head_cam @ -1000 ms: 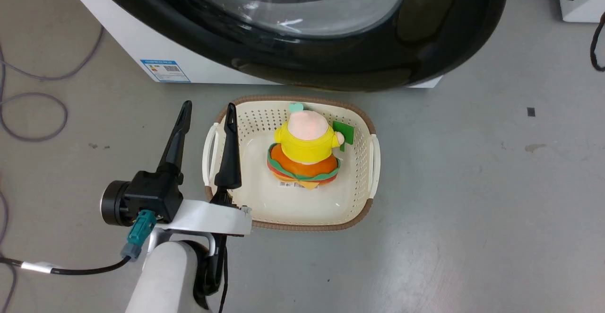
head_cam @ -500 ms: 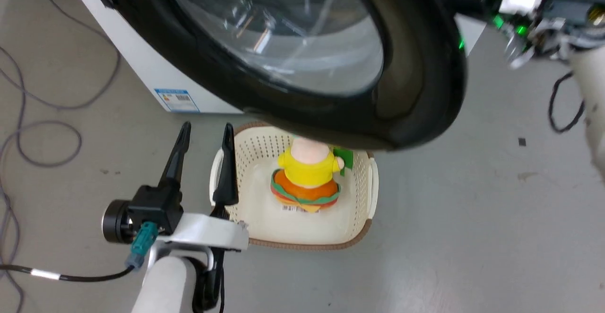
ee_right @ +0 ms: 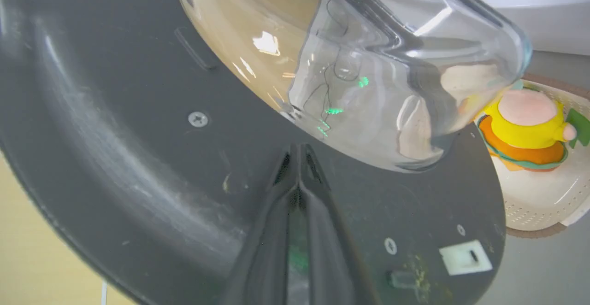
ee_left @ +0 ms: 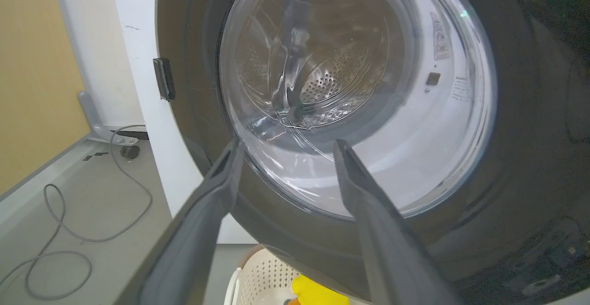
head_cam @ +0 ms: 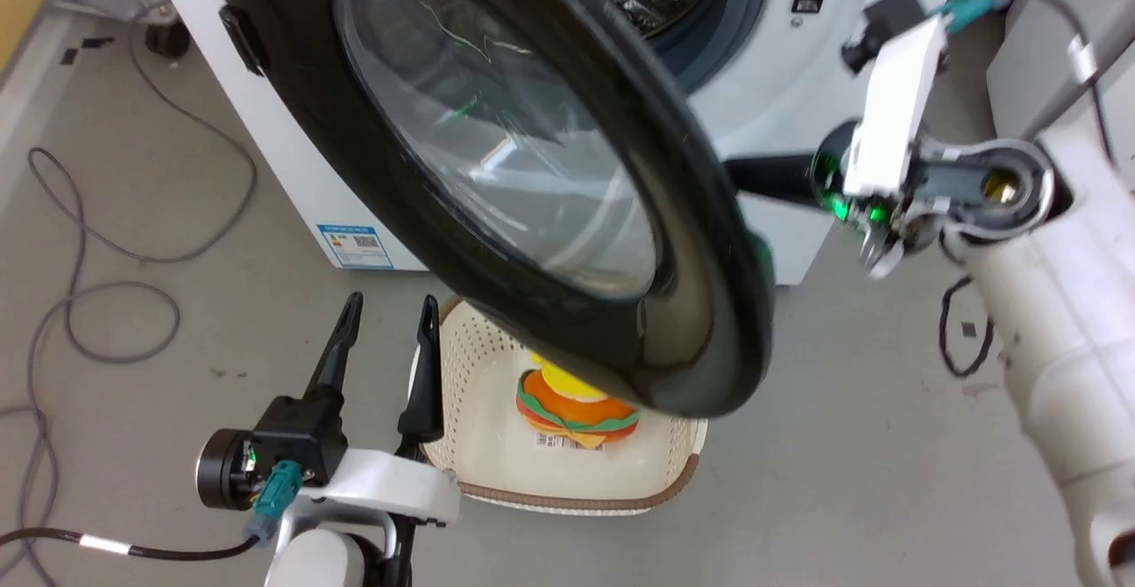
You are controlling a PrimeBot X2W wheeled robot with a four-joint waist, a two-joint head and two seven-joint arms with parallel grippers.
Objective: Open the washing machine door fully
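Behind the door [head_cam: 497, 170] edge, right end effector [ee_right: 299, 150] clenched; left end effector [head_cam: 391, 301] released.

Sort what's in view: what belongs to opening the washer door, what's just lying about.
Job: washing machine door; washing machine; right tool, shut, against the door's inner face.
Lying about: laundry basket; plush toy inside it; floor cables; left tool, open, holding nothing.

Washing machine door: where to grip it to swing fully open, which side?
Probably the washing machine door's thick black rim at its free edge, far from the hinge, approached from the robot's right. The rim offers a lip with leverage; the glass bowl bulges, smooth.
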